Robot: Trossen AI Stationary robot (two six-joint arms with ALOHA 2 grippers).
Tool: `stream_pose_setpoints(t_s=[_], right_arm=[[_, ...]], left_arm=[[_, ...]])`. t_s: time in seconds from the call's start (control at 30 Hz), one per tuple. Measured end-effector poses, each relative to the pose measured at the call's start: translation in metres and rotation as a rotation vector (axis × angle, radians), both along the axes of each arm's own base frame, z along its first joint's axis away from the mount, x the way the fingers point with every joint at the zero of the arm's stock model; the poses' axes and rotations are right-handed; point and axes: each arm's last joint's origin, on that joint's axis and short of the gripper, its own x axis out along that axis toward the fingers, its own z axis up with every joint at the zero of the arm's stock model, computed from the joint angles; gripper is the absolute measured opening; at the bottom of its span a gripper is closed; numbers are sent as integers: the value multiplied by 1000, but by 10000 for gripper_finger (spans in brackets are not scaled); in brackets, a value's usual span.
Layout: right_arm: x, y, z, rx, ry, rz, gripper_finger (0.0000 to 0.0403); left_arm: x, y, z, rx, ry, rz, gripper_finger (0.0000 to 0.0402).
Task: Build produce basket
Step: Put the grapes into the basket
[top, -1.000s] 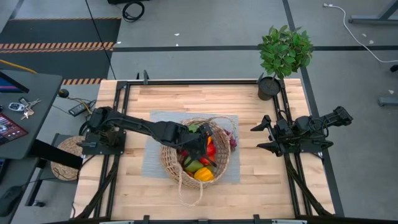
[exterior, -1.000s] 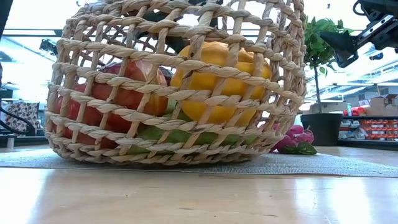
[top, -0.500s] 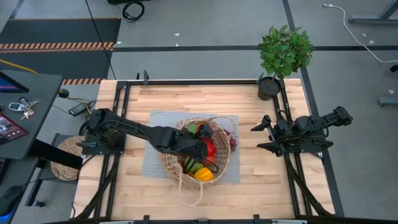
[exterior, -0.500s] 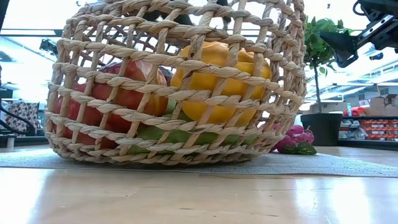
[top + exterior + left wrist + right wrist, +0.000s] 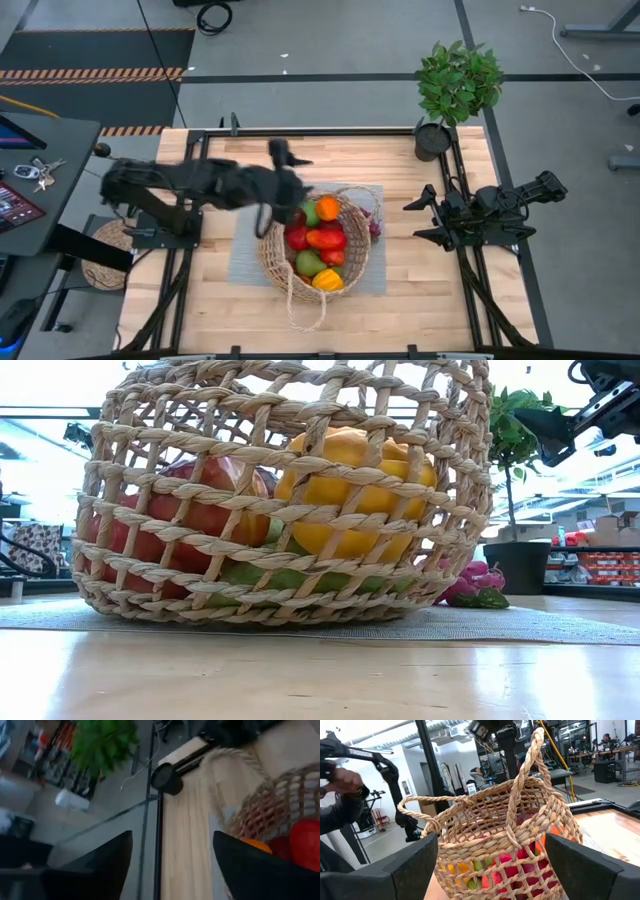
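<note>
The basket [image 5: 318, 245] sits upright on a grey mat [image 5: 245, 262] at the desk [image 5: 420, 290] centre, its mouth facing up. Its long looped handle [image 5: 305, 305] lies out toward 6 o'clock, and the other loop is at 1 o'clock. Inside is the produce [image 5: 318, 240]: orange at 12, reds in the middle, green and yellow toward 6. Purple grapes [image 5: 374, 226] lie on the mat just beside the rim at 3 o'clock.

Half a second ago the left claw [image 5: 285, 160] was down in the basket; now it has lifted out and swung to 11 o'clock of it, fingers spread and empty, leaving the pile uncovered. The right claw [image 5: 418, 220] is unmoved, well off at 3 o'clock, spread wide. A potted plant [image 5: 455, 85] stands at 1 o'clock.
</note>
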Motion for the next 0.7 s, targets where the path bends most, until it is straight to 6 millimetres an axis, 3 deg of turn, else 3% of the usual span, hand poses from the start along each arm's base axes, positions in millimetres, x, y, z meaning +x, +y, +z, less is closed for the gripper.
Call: stream_pose_setpoints(t_s=[0.13,0.33,0.7], right_arm=[[0,0,0,-1,1,0,370],[0,0,0,-1,1,0,370],[0,0,0,0,-2,0,370]], left_arm=[[-32,12,-4,-84,-76,47,247],[-69,17,-43,-161,-184,54,203],[-128,17,-101,-315,-413,20,189]])
